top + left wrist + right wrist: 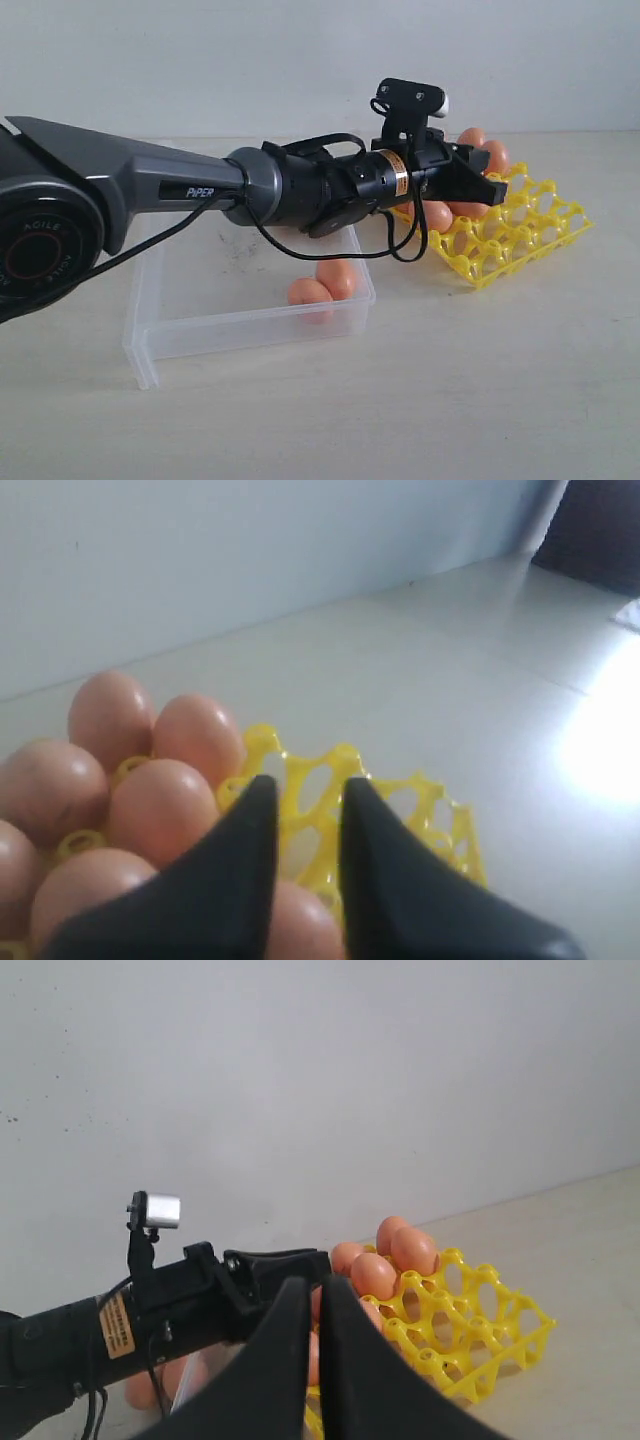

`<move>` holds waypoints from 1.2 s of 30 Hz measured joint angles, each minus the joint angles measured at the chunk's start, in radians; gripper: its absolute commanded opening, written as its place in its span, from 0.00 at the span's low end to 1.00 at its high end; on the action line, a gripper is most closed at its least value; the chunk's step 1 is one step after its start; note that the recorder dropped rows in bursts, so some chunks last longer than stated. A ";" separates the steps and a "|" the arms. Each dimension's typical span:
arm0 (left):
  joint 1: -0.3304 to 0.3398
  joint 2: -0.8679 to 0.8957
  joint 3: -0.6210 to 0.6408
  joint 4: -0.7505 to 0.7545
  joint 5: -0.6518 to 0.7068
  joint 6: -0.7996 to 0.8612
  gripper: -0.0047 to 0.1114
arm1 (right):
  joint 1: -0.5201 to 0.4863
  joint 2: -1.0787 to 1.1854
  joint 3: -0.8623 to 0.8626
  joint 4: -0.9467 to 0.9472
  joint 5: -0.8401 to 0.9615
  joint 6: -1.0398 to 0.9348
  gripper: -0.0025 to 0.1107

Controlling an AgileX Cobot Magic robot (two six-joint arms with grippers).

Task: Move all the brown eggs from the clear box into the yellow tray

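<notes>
We see the left hand (478, 186) hanging just above the bright yellow lattice egg tray (535, 228). Its black fingers stand narrowly apart with nothing between them, and they are closing. Smooth orange-brown eggs (160, 805) fill the cups on the tray's side toward the clear shallow plastic box (240, 325). At least two more eggs (320, 285) lie in that box, against its tray-side wall. The right hand (312, 1285) is pinched closed and empty, held back from the tray, we judge to stay clear. The pale bench (450, 400) meets a plain white wall.

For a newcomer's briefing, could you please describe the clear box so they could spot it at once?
On the pale table, look beneath the dark left arm. The clear box lies beside the yellow tray; unlike that bright lattice, it is see-through, low-walled, with brown eggs in one corner.
</notes>
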 measured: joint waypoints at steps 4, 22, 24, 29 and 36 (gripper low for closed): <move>-0.001 0.000 -0.002 0.085 0.080 0.002 0.07 | 0.000 0.000 0.000 0.000 0.000 0.000 0.02; -0.039 0.036 -0.121 0.209 0.336 0.018 0.07 | 0.000 0.000 0.000 0.000 0.000 0.000 0.02; -0.046 0.036 -0.135 0.209 0.371 0.021 0.07 | 0.000 0.000 0.000 0.000 0.000 0.000 0.02; -0.060 0.040 -0.147 0.224 0.459 0.055 0.07 | 0.000 0.000 0.000 0.000 0.000 0.000 0.02; -0.072 0.027 -0.147 0.237 0.377 0.093 0.07 | 0.000 0.000 0.000 0.000 0.000 0.000 0.02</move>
